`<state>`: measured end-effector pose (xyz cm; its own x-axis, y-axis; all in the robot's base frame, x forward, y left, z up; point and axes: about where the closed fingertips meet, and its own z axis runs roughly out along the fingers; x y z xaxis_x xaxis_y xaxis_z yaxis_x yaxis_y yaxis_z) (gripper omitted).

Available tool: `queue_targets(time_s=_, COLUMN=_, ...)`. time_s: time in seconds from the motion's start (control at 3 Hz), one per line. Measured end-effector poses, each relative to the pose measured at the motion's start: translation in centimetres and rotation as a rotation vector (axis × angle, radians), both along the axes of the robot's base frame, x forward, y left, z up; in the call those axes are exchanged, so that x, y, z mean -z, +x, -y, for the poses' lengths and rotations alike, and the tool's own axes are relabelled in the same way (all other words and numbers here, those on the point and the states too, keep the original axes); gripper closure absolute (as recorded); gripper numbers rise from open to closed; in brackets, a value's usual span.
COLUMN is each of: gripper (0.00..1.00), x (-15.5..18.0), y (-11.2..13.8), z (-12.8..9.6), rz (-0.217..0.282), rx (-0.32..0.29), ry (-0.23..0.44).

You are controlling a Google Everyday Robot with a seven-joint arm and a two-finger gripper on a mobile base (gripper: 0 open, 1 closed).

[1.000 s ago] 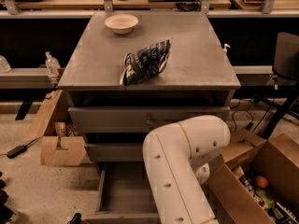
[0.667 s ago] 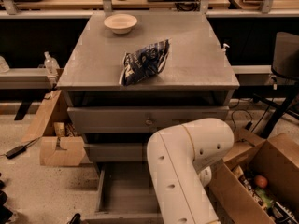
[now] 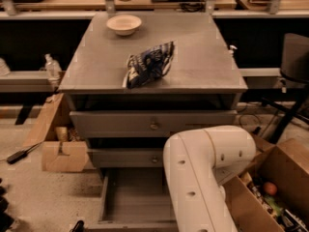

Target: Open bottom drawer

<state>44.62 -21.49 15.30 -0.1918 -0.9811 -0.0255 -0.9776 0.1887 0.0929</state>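
Bottom drawer: bottom drawer (image 3: 137,197) is pulled out at floor level, under the mid drawer (image 3: 125,157); grey tray showing.
Gripper: not visible, somewhere low behind the white arm elbow (image 3: 207,173); can't tell if open or closed.
Risk 1: elbow covers the drawer's right side. A swing could prob. bump the drawer or the cardboard box (image 3: 251,207) just beside it.
Risk 2: pulled much further, the tray might leave its runners.
Change vs 1 s ago: elbow has shifted right and a bit lower. Drawer approx. as far out; chip bag (image 3: 147,64) and bowl (image 3: 124,24) unmoved.
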Motion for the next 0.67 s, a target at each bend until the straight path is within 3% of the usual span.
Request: queue_targets(time_s=0.67, gripper=1.00, x=0.00, y=0.62, z=-0.07, rz=0.000, rx=0.000, ry=0.000)
